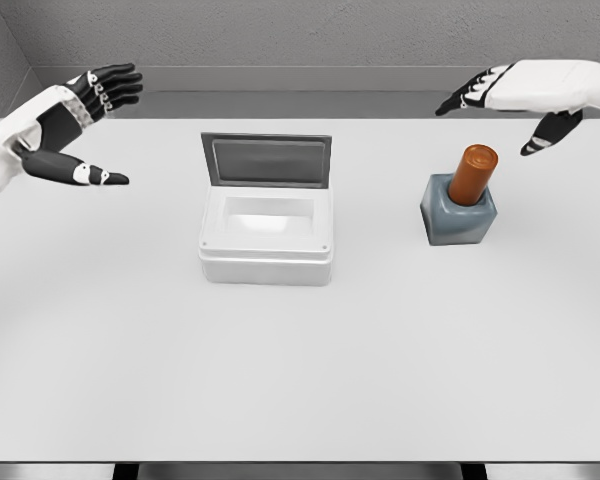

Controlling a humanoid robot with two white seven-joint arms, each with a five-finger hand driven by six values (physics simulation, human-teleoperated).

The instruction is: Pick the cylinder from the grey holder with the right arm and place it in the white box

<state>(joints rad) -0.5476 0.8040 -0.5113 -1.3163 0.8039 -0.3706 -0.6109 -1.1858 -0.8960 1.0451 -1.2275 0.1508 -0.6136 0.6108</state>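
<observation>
The orange cylinder (474, 173) stood tilted slightly in the grey holder (458, 218) on the right side of the white tabletop (300, 370). The white box (267, 237) sat near the middle, well apart from the holder, its lid (267, 160) raised at the back. The right robot hand (510, 105) hovered above and behind the cylinder, fingers spread, holding nothing. The left robot hand (80, 125) hung at the far left, fingers likewise apart and empty.
</observation>
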